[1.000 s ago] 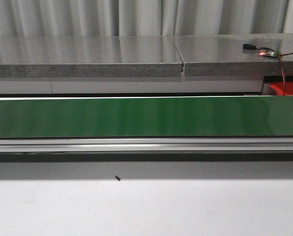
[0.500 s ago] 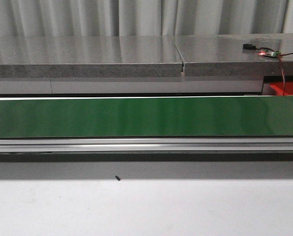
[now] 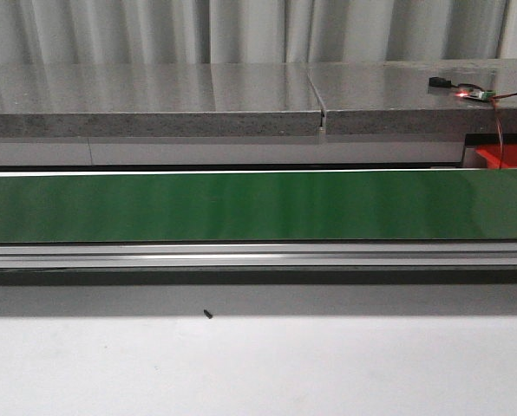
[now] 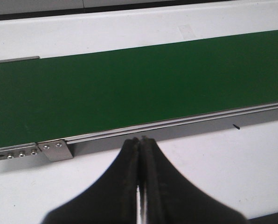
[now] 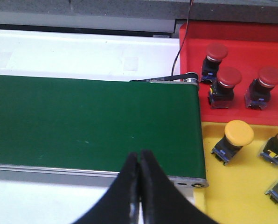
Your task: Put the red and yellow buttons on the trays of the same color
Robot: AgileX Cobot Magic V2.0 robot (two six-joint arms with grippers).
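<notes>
Even, soft indoor light, mildly grainy views.
Pale glare streaks the green belt point(image 3: 241, 206); a dark shadow band lies beneath it; both wrist views' claws blur.

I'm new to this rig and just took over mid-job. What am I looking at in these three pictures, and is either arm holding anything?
The wide picture looks forward over the table at a long green belt, with nothing on it. The other two come from cameras on the arms' wrists. The dark wedge low in each is that arm's tool: left tool, right tool. Both are shut and hold nothing. The right wrist view shows the belt's end, beside it a red tray with three red buttons and a yellow tray with yellow buttons.
</notes>
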